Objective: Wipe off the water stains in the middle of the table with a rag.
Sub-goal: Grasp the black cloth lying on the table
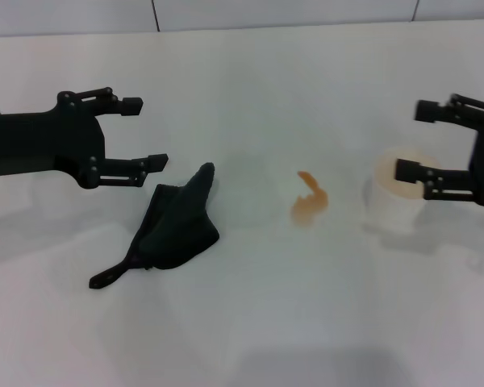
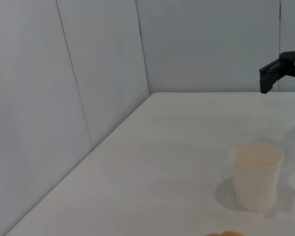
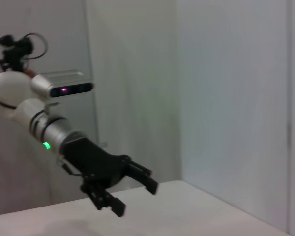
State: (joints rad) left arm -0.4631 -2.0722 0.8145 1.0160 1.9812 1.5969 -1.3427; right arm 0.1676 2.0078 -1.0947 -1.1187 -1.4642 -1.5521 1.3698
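The orange-brown water stain [image 1: 309, 205] lies in the middle of the white table [image 1: 250, 89]. The black rag [image 1: 173, 230] lies crumpled to its left, flat on the table. My left gripper [image 1: 145, 133] hovers open and empty just left of the rag's upper tip. It also shows in the right wrist view [image 3: 135, 196], open. My right gripper [image 1: 411, 141] is open at the far right, over a white paper cup [image 1: 399, 197]. In the left wrist view, the cup [image 2: 255, 174] stands upright and a sliver of the stain [image 2: 226, 234] shows at the picture's edge.
A grey panelled wall [image 2: 88, 73] runs along the table's far edge. The paper cup stands right of the stain. One finger [image 2: 278, 73] of the right gripper shows above the cup in the left wrist view.
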